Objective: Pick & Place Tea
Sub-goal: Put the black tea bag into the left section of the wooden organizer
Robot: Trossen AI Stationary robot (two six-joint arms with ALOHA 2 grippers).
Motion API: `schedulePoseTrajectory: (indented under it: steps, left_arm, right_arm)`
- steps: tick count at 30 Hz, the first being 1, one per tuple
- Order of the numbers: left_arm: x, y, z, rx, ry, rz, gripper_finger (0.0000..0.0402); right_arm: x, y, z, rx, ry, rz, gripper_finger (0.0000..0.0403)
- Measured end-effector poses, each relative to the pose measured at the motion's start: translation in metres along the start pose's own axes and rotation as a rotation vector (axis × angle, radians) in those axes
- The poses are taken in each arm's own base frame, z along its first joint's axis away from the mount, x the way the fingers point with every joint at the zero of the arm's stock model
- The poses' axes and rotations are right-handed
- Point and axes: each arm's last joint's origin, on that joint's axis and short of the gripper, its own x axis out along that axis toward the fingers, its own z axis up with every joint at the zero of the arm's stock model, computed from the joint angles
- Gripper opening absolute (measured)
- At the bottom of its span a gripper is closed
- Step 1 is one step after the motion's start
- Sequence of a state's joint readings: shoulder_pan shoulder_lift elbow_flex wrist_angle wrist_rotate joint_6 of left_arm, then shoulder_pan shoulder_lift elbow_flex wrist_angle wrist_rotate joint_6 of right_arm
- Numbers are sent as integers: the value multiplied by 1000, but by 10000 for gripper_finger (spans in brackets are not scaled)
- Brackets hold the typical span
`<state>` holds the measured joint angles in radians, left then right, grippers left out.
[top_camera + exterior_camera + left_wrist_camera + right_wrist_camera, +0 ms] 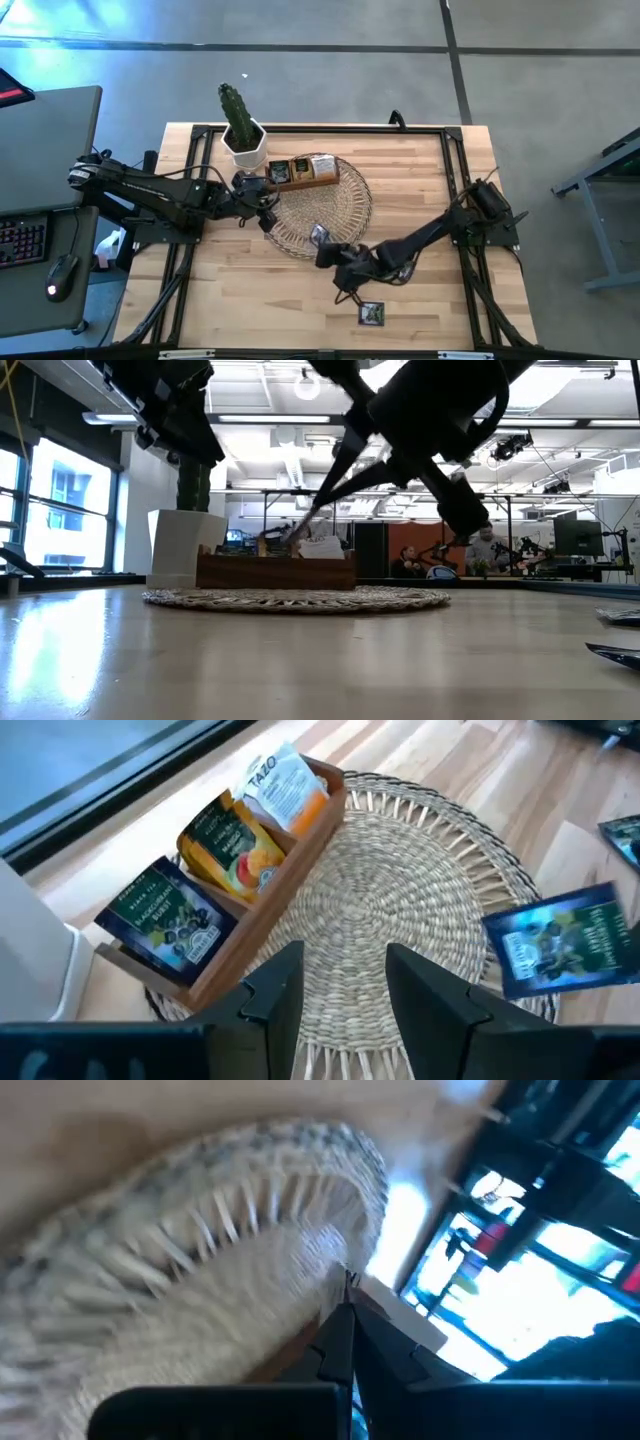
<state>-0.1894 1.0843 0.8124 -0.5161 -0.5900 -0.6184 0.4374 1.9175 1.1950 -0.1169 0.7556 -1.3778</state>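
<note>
High view: right gripper [322,240] at the near edge of the wicker mat [350,205], fingers pinched on a dark tea sachet [319,235]. Left gripper [268,205] waits at the mat's left edge, jaws apart, empty. Wooden box [301,171] on the mat's far side, beside a potted cactus [241,128]. A spare sachet [371,313] lies on the table [430,170], near side.

Low view: arms overhead; held sachet not discernible.

Left wrist view: three sachets stand in the box; the held blue-black sachet hangs over the mat's rim.

Right wrist view: fingers closed on a sachet's edge.

Handling advice: carry level, approach the box from above, release only once inside a free compartment.
</note>
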Motion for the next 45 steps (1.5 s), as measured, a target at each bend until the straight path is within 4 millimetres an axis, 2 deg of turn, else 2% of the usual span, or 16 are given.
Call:
schedulePoseTrajectory:
  steps: [5,7,12,19,23,29,34,45]
  left_arm:
    - [0,0,0,-16,5,-12,142]
    - [0,-3,1,-13,20,-66,142]
    - [-3,-18,9,149,21,-378,142]
    - [6,-40,15,335,-47,-684,142]
    - [26,-50,2,410,20,-696,142]
    - [36,-54,-4,440,50,-701,142]
    - [37,-56,-6,441,80,-764,142]
    - [37,-56,-6,413,87,-740,142]
  right_arm:
    - [-3,-1,2,-54,15,-15,1]
    - [-2,-1,3,-74,-9,-10,1]
    - [-3,-3,5,-125,-56,-24,1]
    - [-4,-13,9,-143,-168,-114,1]
    - [-6,-24,11,-117,-221,-208,1]
    - [-7,-29,13,-100,-302,-261,1]
    - [-6,-29,11,-118,-298,-259,1]
    - [7,-34,-5,-125,-261,-275,1]
